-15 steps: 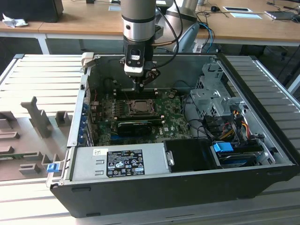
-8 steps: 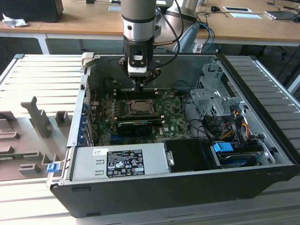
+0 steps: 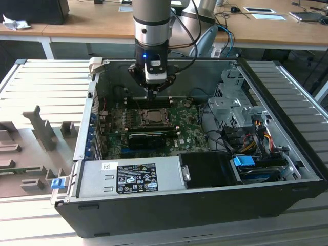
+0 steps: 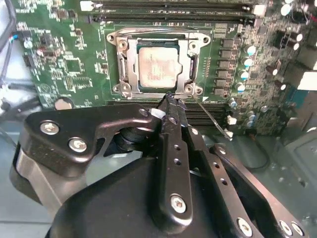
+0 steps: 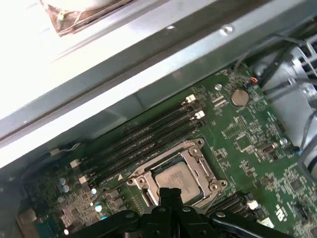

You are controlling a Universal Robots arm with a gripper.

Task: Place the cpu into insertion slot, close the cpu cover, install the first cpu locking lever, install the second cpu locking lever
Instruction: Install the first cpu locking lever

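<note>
Wooden desks (image 3: 92, 23) are running along the back of the room, and the open computer case (image 3: 205, 202) is lying on a grey slatted table (image 3: 46, 77) in front of them. Inside it, the cpu (image 4: 157, 67) is sitting flat in the insertion slot (image 3: 152, 117). Its dull silver top is showing through the cut-out of the cpu cover (image 4: 192, 62), which is lying down over it in both wrist views. I am judging the first two steps done and the lever work to be the step in hand.

One thin locking lever (image 4: 213, 118) is sticking out from the socket's corner across the green motherboard (image 4: 64, 59), unlatched as far as I can tell. Whether the other lever is hooked, I cannot say. The gripper (image 4: 170, 99) is hanging just over the socket's edge near that lever's root, its fingers pressed together with nothing visible between them. I cannot tell whether the tips are touching the frame.

The arm (image 3: 152, 20) is standing upright above the board, with the long black memory slots (image 5: 143, 139) just beyond the socket. I am reckoning the next move calls for a careful press on the lever's free end, down and under its hook, without dragging across the cover.
</note>
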